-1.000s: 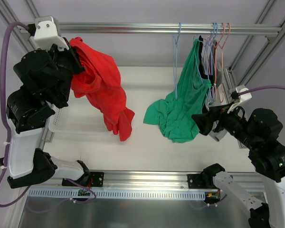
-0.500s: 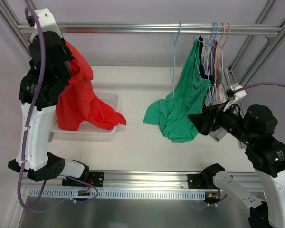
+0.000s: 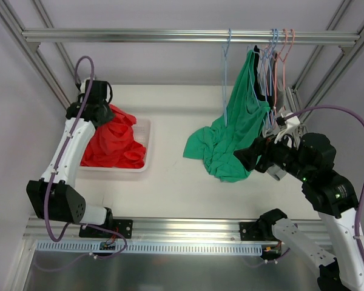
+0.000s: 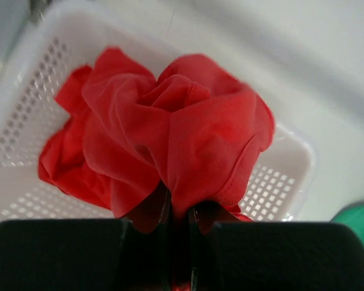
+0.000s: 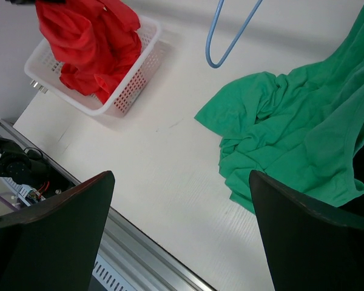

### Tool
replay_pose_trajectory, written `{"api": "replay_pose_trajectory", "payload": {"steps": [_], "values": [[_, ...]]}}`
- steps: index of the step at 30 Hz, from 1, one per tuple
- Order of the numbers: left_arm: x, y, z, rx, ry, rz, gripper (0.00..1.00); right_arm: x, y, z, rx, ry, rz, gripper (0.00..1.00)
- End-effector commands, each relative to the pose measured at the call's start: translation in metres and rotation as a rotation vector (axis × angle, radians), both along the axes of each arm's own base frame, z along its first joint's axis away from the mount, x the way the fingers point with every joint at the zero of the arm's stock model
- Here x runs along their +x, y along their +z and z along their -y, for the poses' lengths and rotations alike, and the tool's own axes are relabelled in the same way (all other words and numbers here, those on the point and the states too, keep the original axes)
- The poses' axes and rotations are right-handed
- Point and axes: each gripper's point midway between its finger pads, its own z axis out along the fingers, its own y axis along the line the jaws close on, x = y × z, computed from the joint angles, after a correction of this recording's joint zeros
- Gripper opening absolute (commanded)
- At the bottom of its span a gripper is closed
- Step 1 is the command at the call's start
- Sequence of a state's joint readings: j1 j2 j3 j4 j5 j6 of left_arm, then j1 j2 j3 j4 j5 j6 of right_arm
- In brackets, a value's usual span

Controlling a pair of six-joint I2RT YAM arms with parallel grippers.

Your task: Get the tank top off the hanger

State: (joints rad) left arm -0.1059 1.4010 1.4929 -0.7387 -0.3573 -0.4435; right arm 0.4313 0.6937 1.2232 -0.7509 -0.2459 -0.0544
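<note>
At the left edge of the bench, the left gripper (image 4: 179, 221) pinches a fold of the red tank top (image 3: 112, 142), which lies bunched inside the white basket (image 3: 148, 145). Toward the far right corner the green tank top (image 3: 230, 139) hangs among the hangers (image 3: 273, 54) on the rail (image 3: 170, 36), its lower half pooled on the bench beside an empty blue hanger (image 3: 225, 79). The right gripper (image 5: 181, 182) hovers near it by the right edge, fingers spread wide and holding nothing.

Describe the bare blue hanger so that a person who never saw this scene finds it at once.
Follow the metal rail across the top. Left of the crowded hangers holding the green tank top, the blue hanger hangs alone, bare and apart.
</note>
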Motion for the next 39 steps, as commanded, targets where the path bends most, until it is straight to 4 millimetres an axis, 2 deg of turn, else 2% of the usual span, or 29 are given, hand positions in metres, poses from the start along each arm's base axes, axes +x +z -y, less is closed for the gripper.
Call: {"api": "replay_pose_trajectory", "payload": {"steps": [1,3,4,5,6,7,8,9,13,14,15,17,18,19,20,21,22,23,24,25,26,27,29,31,33,35,36,37,39], "values": [[-0.02,-0.031,0.009,-0.139,0.088,0.01,0.0,0.002,0.011,-0.005,0.044,0.014,0.044,1.0],[-0.032,-0.041,0.007,-0.153,0.124,0.006,0.0,0.004,0.008,-0.005,0.037,0.008,0.037,1.0],[-0.04,-0.056,0.006,-0.156,0.144,-0.022,0.0,0.007,0.007,-0.003,0.032,-0.009,0.032,0.99],[-0.043,-0.058,0.001,-0.141,0.163,-0.02,0.0,0.011,0.005,-0.003,0.028,-0.023,0.025,1.0],[-0.046,-0.06,-0.001,-0.133,0.171,-0.022,0.09,0.013,0.007,-0.001,0.027,-0.034,0.024,0.99],[-0.047,-0.057,-0.003,-0.118,0.161,-0.018,0.25,0.016,0.008,0.001,0.022,-0.053,0.027,0.99],[-0.046,-0.054,-0.001,-0.118,0.142,-0.014,0.47,0.019,0.013,0.002,0.014,-0.067,0.03,0.99],[-0.044,-0.045,0.002,-0.124,0.115,0.0,0.96,0.022,0.015,0.005,0.004,-0.086,0.034,0.99],[-0.055,-0.009,0.021,-0.168,-0.039,0.078,0.99,0.047,0.033,0.025,-0.077,-0.225,0.052,1.0],[-0.063,0.007,0.025,-0.18,-0.075,0.131,0.99,0.053,0.033,0.029,-0.107,-0.248,0.04,0.99],[-0.068,0.016,0.036,-0.211,-0.144,0.151,0.99,0.068,0.042,0.035,-0.138,-0.305,0.043,1.0],[-0.082,0.034,0.047,-0.208,-0.26,0.201,0.99,0.081,0.048,0.042,-0.179,-0.355,0.04,0.99],[-0.09,0.038,0.065,-0.257,-0.365,0.208,0.99,0.087,0.064,0.045,-0.173,-0.38,0.066,1.0],[-0.098,0.042,0.073,-0.262,-0.433,0.219,0.99,0.104,0.061,0.046,-0.202,-0.408,0.044,0.99],[-0.109,0.05,0.08,-0.278,-0.485,0.253,0.99,0.111,0.065,0.045,-0.216,-0.412,0.052,0.98],[-0.117,0.043,0.088,-0.305,-0.532,0.243,0.99,0.118,0.069,0.048,-0.226,-0.429,0.057,0.92],[-0.132,0.05,0.103,-0.339,-0.638,0.278,0.99,0.133,0.075,0.051,-0.243,-0.451,0.061,0.87],[-0.14,0.048,0.109,-0.349,-0.68,0.285,0.99,0.14,0.076,0.052,-0.246,-0.456,0.056,0.83],[-0.146,0.033,0.113,-0.36,-0.706,0.26,0.99,0.147,0.079,0.054,-0.241,-0.457,0.05,0.76],[-0.151,0.027,0.114,-0.347,-0.73,0.26,0.99,0.156,0.083,0.052,-0.24,-0.453,0.048,0.73],[-0.157,0.026,0.111,-0.328,-0.736,0.284,0.99,0.16,0.085,0.053,-0.242,-0.457,0.046,0.72],[-0.158,0.008,0.109,-0.32,-0.728,0.253,0.99,0.163,0.088,0.053,-0.243,-0.45,0.052,0.71],[-0.163,-0.012,0.105,-0.297,-0.725,0.231,0.99,0.17,0.094,0.05,-0.25,-0.439,0.064,0.71],[-0.165,-0.024,0.106,-0.306,-0.719,0.213,0.99,0.174,0.094,0.048,-0.272,-0.417,0.072,0.7],[-0.166,-0.03,0.109,-0.323,-0.732,0.211,0.99,0.183,0.089,0.049,-0.293,-0.418,0.06,0.67],[-0.168,-0.026,0.112,-0.32,-0.752,0.22,0.99,0.189,0.084,0.051,-0.314,-0.419,0.051,0.62],[-0.167,-0.025,0.112,-0.317,-0.75,0.224,0.99,0.195,0.078,0.052,-0.32,-0.418,0.035,0.54],[-0.168,-0.025,0.112,-0.317,-0.75,0.229,0.99,0.197,0.075,0.052,-0.323,-0.415,0.028,0.51],[-0.17,-0.026,0.112,-0.318,-0.756,0.233,0.99,0.202,0.069,0.05,-0.331,-0.407,0.012,0.5]]}}
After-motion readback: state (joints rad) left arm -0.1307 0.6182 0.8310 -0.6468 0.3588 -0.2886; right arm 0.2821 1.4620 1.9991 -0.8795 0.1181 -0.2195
